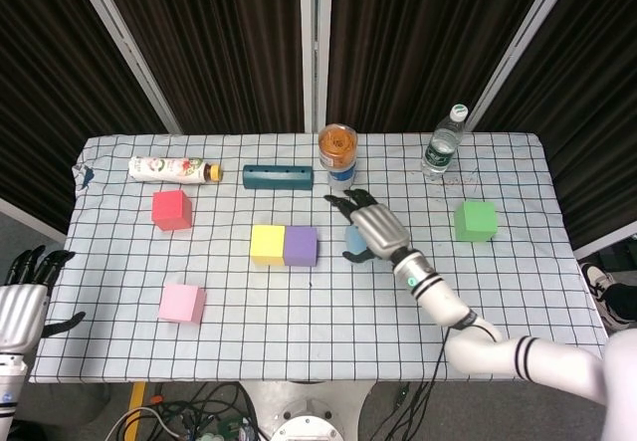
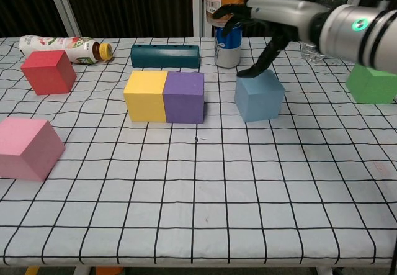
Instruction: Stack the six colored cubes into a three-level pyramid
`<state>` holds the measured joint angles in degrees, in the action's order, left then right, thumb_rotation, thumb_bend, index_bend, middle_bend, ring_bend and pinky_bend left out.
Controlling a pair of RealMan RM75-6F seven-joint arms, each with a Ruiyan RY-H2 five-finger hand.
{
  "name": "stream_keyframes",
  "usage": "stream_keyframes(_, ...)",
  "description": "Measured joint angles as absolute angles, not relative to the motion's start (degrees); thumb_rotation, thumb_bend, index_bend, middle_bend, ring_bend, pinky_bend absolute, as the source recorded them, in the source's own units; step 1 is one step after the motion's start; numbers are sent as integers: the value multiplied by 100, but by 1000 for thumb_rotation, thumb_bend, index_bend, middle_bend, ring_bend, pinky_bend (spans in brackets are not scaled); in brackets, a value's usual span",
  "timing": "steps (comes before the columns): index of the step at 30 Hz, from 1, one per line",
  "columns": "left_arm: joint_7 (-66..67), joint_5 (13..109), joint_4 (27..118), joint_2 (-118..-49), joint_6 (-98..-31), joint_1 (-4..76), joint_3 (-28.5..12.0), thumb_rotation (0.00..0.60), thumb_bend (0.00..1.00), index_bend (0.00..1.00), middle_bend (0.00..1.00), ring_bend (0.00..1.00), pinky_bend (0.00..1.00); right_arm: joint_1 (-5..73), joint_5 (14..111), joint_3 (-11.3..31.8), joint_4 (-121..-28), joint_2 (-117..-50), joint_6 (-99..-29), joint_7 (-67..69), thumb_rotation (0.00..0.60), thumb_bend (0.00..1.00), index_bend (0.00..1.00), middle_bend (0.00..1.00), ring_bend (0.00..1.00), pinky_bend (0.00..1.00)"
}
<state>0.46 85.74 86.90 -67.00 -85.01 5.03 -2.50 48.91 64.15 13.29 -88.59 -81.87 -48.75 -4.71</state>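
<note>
The yellow cube and purple cube sit side by side, touching, mid-table. My right hand hovers over the blue cube, fingers spread and holding nothing. Its lowest fingertip is at the cube's top back edge. In the head view the hand hides most of the blue cube. The green cube stands far right, the red cube at back left and the pink cube at front left. My left hand hangs off the table's left edge, fingers apart, empty.
A sauce bottle lies at back left beside a teal block. An orange-filled jar stands on a blue can behind the cubes. A water bottle stands at back right.
</note>
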Motion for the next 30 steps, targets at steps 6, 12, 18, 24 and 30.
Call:
stream_keyframes(6, 133, 8574, 8783, -6680, -8474, 549, -273, 600, 0, 152, 138, 46, 81, 4395, 6931, 1034, -9201, -7432, -5067, -3, 600, 153, 0, 185, 7, 0)
stream_keyframes(12, -105, 8649, 8743, -6683, -8266, 730, -302, 600, 0, 169, 138, 46, 81, 4282, 7267, 961, -9245, -7269, -5133, 274, 600, 153, 0, 184, 7, 0)
stream_keyframes(18, -1129, 8631, 8507, -6601, -7492, 1271, -454, 600, 0, 187, 138, 46, 83, 4044, 7678, 903, -9529, -6853, -5545, 349, 600, 153, 0, 185, 7, 0)
stream_keyframes(24, -2120, 8380, 7916, -6657, -6245, 2217, -818, 600, 0, 185, 138, 46, 119, 3682, 7891, 830, -9887, -6421, -6039, 336, 600, 153, 0, 185, 7, 0)
stream_keyframes(30, -2330, 7949, 6884, -7094, -5014, 3040, -1047, 600, 0, 167, 138, 46, 119, 3243, 8088, 703, -10110, -6027, -6517, 367, 600, 154, 0, 186, 7, 0)
